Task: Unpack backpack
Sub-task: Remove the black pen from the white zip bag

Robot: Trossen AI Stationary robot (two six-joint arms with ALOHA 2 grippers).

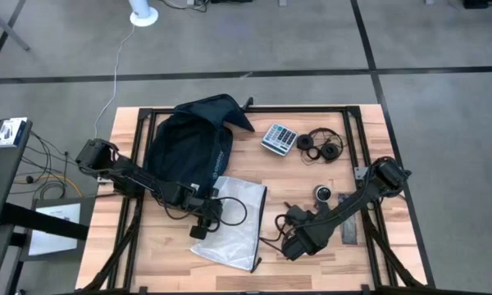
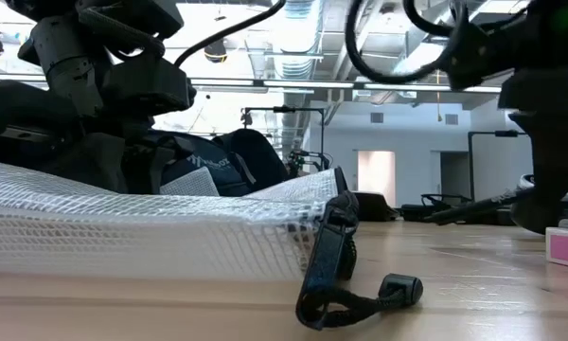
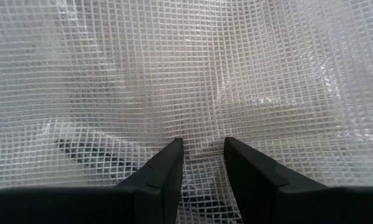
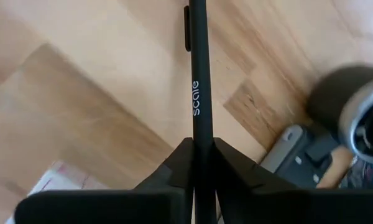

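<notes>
Mesh pouch (image 3: 193,74) filling left gripper's (image 3: 203,155) view, jaws narrowly apart; right gripper (image 4: 199,152) clamping black rod (image 4: 198,74)

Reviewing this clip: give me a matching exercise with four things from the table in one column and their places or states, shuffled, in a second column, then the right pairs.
Things:
1. dark navy fabric backpack
2. clear mesh plastic pouch
3. grey calculator
4. thin black pen marked "scale"

Places or states:
A. pinched between the right gripper fingers
B. beside the black headphones
C. lying under the left gripper
D. slumped at the table's far left

Pairs: 1-D, 2-C, 3-B, 4-A
</notes>
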